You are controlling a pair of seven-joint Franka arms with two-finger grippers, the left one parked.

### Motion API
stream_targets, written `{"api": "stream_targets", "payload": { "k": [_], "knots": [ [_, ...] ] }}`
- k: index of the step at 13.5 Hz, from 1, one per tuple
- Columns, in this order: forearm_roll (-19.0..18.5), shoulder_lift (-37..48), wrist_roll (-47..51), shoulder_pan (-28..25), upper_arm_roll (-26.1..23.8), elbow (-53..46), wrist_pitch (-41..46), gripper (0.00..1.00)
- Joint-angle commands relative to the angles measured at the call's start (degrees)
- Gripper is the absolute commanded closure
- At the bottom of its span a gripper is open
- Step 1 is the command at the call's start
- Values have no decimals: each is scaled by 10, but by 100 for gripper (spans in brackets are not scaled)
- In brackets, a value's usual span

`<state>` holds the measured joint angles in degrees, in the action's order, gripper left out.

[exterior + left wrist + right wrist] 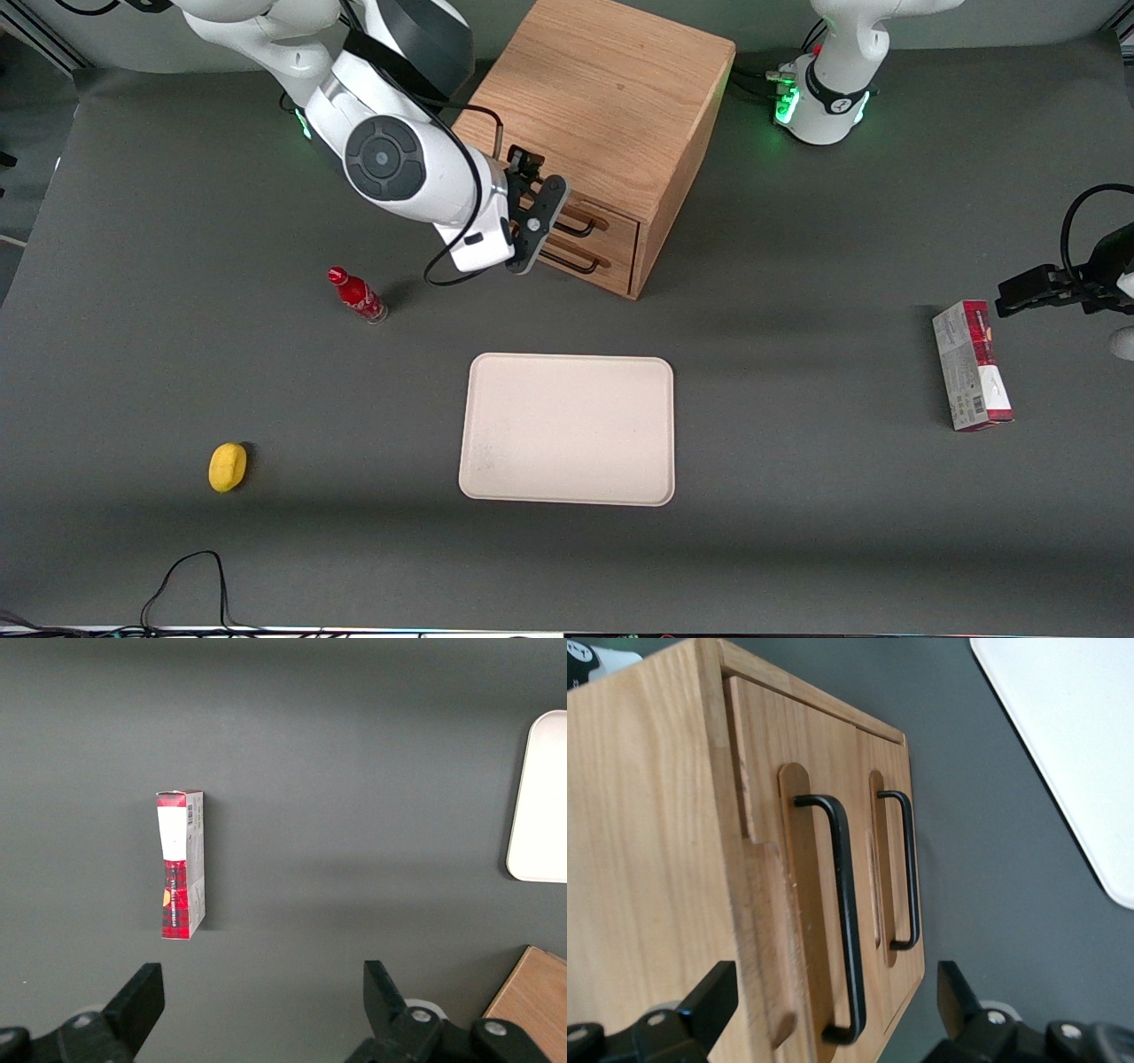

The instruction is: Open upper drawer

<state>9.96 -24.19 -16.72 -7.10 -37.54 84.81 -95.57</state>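
Note:
The wooden cabinet (602, 89) stands at the back of the table, toward the middle. Its upper drawer (620, 225) has a thin black wire handle (580, 223); the lower drawer (611, 266) lies below it. My right gripper (551, 226) is right in front of the drawer fronts, at handle height. In the right wrist view both drawers and their handles are in the frame. The gripper (837, 992) is open, its black fingers (713, 992) wide apart on either side of the handle's near end, not touching it.
A cream tray (567, 430) lies nearer the front camera than the cabinet. A small red bottle (357, 295) stands beside my arm. A yellow lemon-like object (227, 466) lies toward the working arm's end. A red and white box (972, 365) lies toward the parked arm's end.

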Motion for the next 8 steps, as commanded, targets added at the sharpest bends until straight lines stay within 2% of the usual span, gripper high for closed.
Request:
{"api": "stream_targets", "payload": {
  "k": [1,4,8],
  "knots": [
    [-19,6,-40,3,-2,34,-33,0],
    [-41,6,-44,2,-2,72,-77,0],
    [-43,6,-44,1,-2,102,-116,0]
  ]
}}
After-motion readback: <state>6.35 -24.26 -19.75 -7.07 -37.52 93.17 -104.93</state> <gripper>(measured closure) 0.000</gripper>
